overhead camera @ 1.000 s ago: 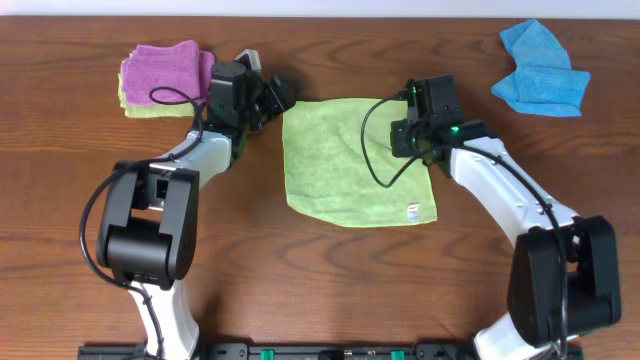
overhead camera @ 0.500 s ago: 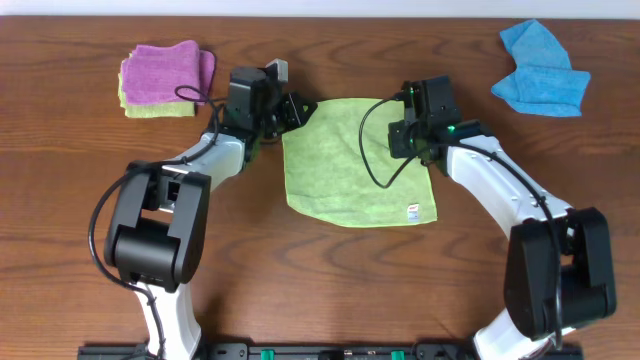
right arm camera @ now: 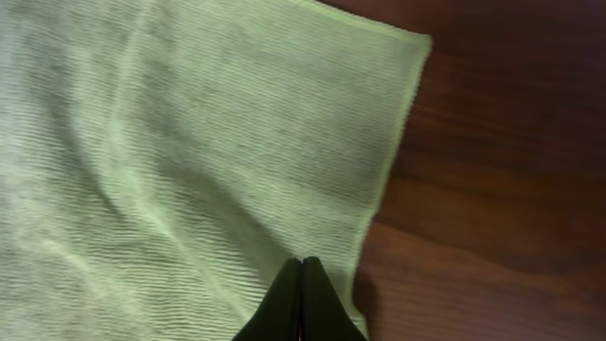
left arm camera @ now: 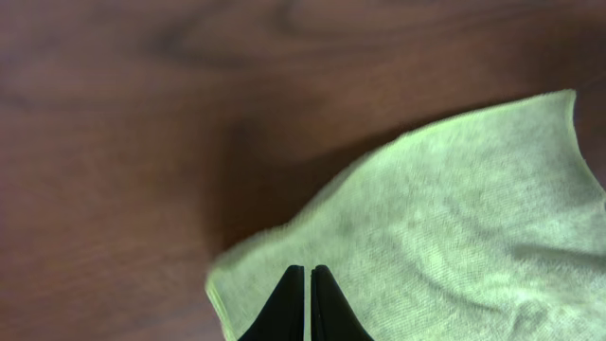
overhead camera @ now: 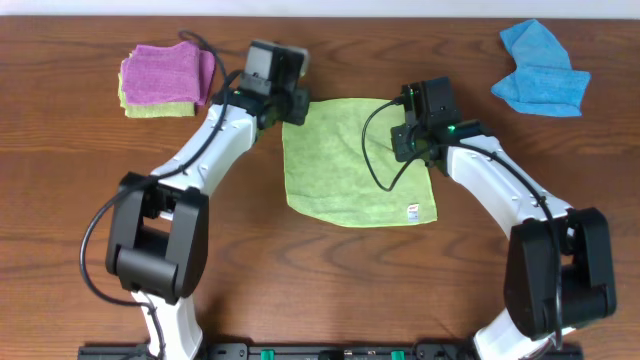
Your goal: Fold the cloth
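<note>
Inspection finds the fold not yet made: the cloth (overhead camera: 350,160) lies open in a single layer on the tabletop (overhead camera: 330,290), roughly square, with no edge turned over onto another. The left hand (overhead camera: 291,102) sits at the cloth's far corner on its own side, so the fabric spreads away from it toward the right hand (overhead camera: 415,140), which stands on the opposite edge, just short of the far corner there. In the left wrist view the fingers (left arm camera: 295,303) are pressed together above the fabric close to the corner, and a dark shadow beneath that corner suggests it is raised off the wood. In the right wrist view the fingers (right arm camera: 289,303) are likewise pressed together just inside the hem, with a crease running toward them. I judge both hands to be shut and empty above the cloth. The white tag (overhead camera: 411,211) marks the near corner on the right hand's side, lying flat. Assessment: no grasp yet; lifting the far edge, carrying it over to the near edge and any further fold all remain
</note>
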`<move>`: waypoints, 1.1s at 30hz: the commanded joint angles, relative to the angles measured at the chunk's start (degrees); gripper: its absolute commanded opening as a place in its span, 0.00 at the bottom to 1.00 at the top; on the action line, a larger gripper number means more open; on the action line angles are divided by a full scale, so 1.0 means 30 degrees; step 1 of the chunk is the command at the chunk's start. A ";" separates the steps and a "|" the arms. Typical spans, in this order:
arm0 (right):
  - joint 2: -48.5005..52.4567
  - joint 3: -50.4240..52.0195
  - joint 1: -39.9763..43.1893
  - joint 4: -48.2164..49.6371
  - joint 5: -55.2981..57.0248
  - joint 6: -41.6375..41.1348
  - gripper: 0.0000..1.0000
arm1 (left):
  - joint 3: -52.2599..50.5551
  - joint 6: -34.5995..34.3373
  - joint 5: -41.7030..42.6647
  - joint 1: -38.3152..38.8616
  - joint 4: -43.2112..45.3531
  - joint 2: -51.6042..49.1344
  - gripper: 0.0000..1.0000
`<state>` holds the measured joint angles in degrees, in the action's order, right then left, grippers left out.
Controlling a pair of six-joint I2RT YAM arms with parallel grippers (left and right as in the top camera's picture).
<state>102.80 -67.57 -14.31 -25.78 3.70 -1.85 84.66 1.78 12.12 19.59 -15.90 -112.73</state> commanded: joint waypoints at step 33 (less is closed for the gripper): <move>0.5719 -0.5362 0.1632 -0.0299 -0.0969 0.0933 0.01 | 0.2018 0.0117 -0.4182 0.1479 -0.0321 -0.4612 0.06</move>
<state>119.15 -82.56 -9.17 -27.11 2.46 0.49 87.50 2.79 -0.23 23.94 -16.73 -125.05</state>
